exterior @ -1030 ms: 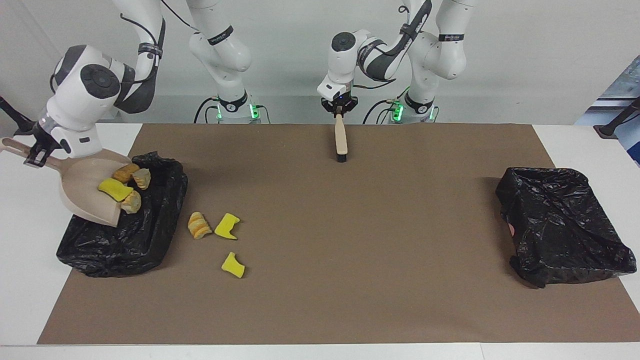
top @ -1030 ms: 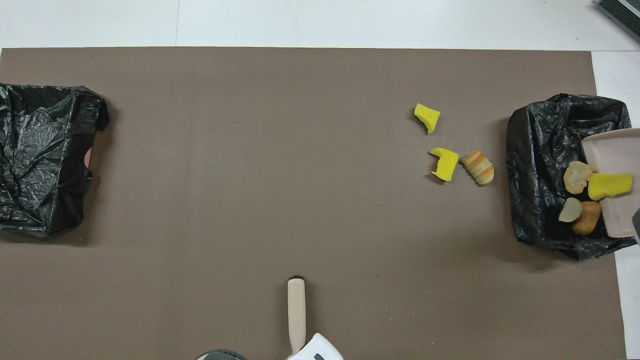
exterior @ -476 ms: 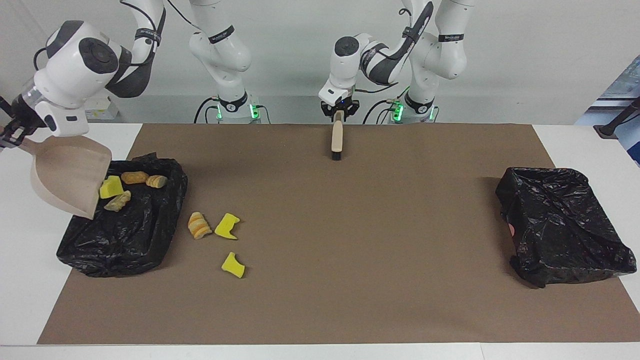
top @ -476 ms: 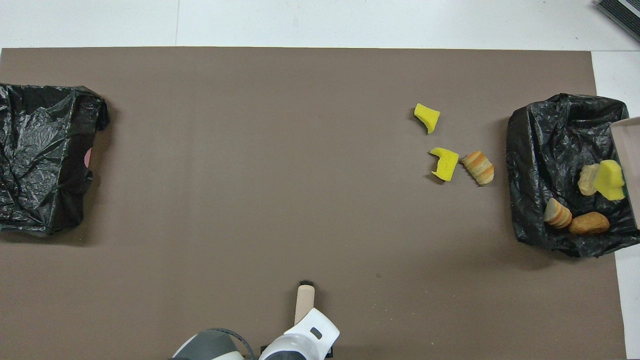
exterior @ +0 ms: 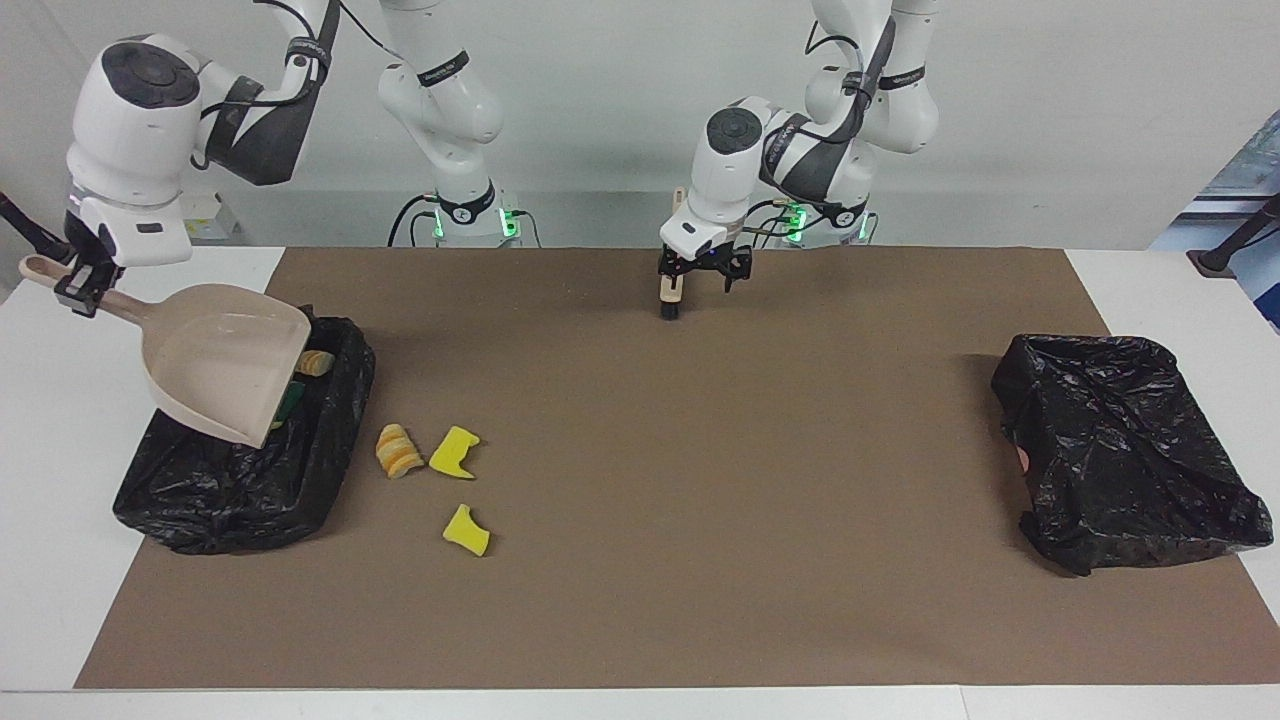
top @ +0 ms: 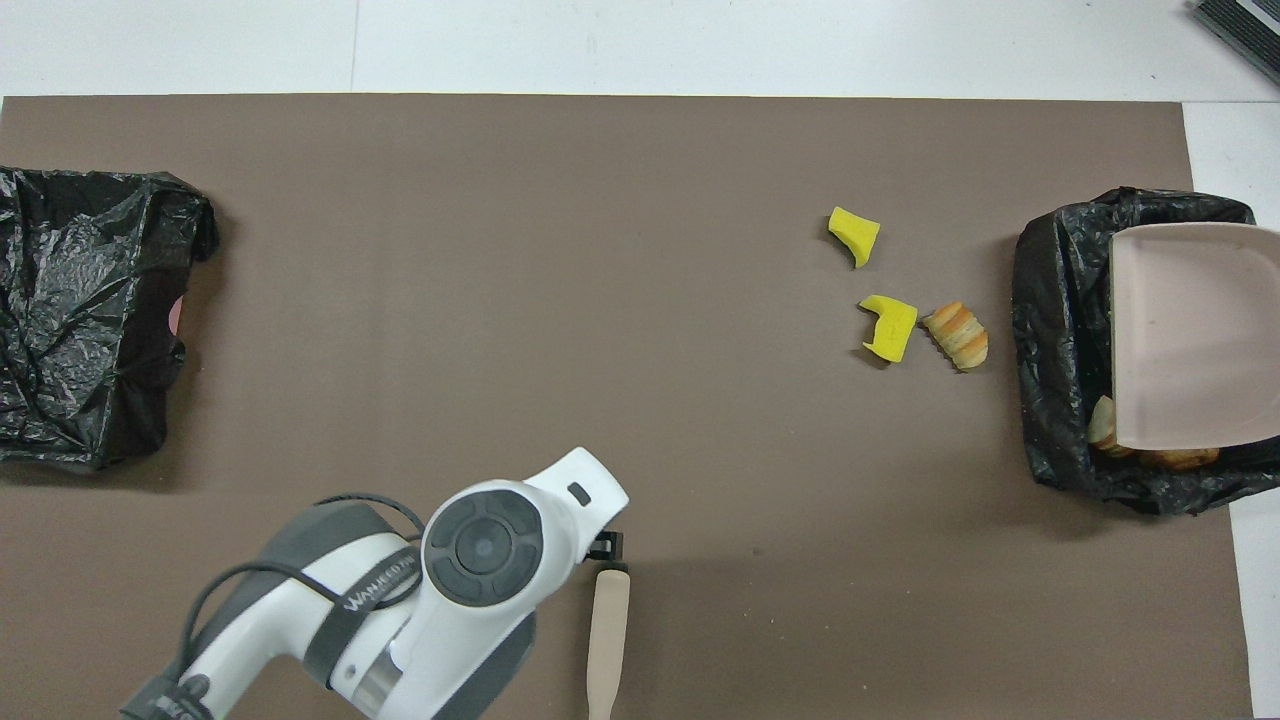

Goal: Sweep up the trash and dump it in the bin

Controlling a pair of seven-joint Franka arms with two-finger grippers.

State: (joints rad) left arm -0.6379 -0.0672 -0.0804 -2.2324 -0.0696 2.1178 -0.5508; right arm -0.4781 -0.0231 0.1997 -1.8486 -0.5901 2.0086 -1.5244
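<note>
Brown mat [exterior: 700, 480] covers desk. Right gripper [exterior: 78, 290] clenched on dustpan [exterior: 215, 360] handle over bin [exterior: 250, 470] at right arm's edge. Left gripper [exterior: 697, 278] released, fingers spread beside brush [top: 608, 640]. Three trash scraps [exterior: 430, 470] remain on mat.

Light falls bright and even from above. Under my left pincer [exterior: 705, 280] a soft shadow lies on the table [exterior: 700, 520]. The black bin bag [exterior: 1130, 450] toward my left arm's end shows small glints. Both views are sharp, without blur.
</note>
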